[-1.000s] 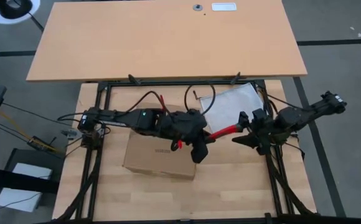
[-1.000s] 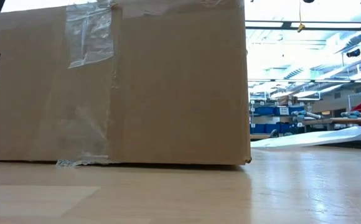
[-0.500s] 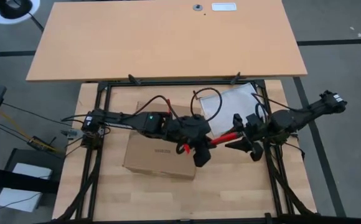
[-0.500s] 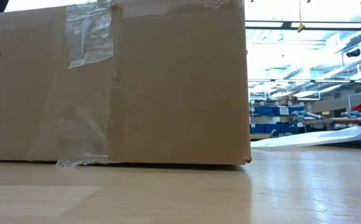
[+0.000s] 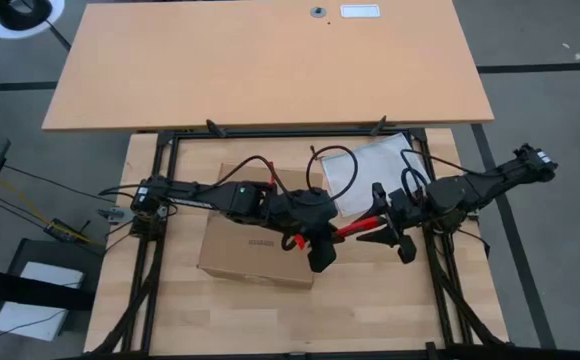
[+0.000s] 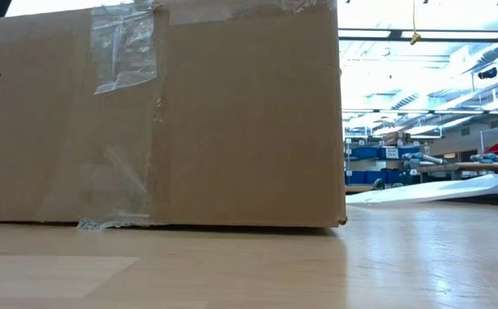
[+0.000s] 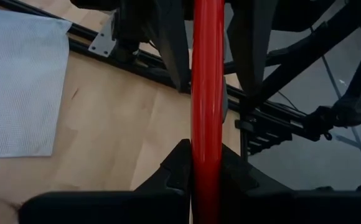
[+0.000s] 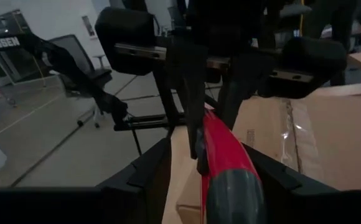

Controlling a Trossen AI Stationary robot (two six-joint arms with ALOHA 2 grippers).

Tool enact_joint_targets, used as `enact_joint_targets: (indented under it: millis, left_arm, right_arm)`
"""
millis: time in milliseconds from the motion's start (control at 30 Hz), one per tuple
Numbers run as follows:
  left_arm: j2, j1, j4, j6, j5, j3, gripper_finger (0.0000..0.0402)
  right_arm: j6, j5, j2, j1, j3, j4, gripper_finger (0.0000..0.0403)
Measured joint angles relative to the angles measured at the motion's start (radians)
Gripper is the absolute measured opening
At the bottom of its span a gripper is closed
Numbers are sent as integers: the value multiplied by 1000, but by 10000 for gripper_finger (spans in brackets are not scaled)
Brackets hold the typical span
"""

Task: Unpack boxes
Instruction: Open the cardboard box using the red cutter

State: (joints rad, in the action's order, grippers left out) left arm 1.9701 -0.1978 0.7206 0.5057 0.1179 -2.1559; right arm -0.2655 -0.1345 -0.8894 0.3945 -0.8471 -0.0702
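The red-handled box cutter point(image 5: 362, 222) is what we are seeing first in the high view: it is lying almost level between the two arms, well above the table point(image 5: 370, 300), with its long axis running from left to right. The left gripper point(image 5: 320, 235) is closing on its one end and the right gripper point(image 5: 385, 225) on the other end. Under the left arm, the cardboard box point(image 5: 255, 258) is resting on the table, left of the middle, with its long side running left to right and slightly turned. Much of its top is being covered by the arm, so we cannot tell how the flaps stand. A white mesh bag point(image 5: 375, 165) is lying behind, near the right arm.

In the low view, the cardboard box point(image 6: 159, 116) is filling the left part, cut off at the top and at the left edge. We are seeing clear tape point(image 6: 122, 47) on its side and some handwriting that we cannot read. No gripper is showing here.

In the left wrist view, the left fingers point(image 7: 174, 168) are pressing together on the red handle point(image 7: 206, 93), which is running straight away from the camera. The mesh bag point(image 7: 18, 87) is lying beside.

In the right wrist view, the right fingers point(image 8: 152, 165) are still partly open around the handle point(image 8: 224, 155), and the left gripper's dark fingers point(image 8: 193, 93) are clamping its far end. The box point(image 8: 305, 137) is partly hidden behind them.
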Motion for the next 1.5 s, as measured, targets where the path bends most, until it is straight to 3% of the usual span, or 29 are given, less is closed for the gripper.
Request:
enact_joint_targets:
  millis: [367,567,933,1100,1500]
  left_arm:
    - [0,-1,15,-37,38,0,46]
    - [0,0,11,-52,54,0,46]
    - [4,-26,-91,-120,149,0,46]
    - [3,-32,-91,-168,197,0,46]
    - [15,-33,-89,-237,195,0,46]
  right_arm:
    - [-39,-4,-7,-9,0,17,154]
    - [-35,-3,14,-25,0,17,185]
    - [138,0,133,-21,2,-11,241]
    - [207,0,116,5,2,-12,241]
    - [241,-3,47,10,1,69,237]
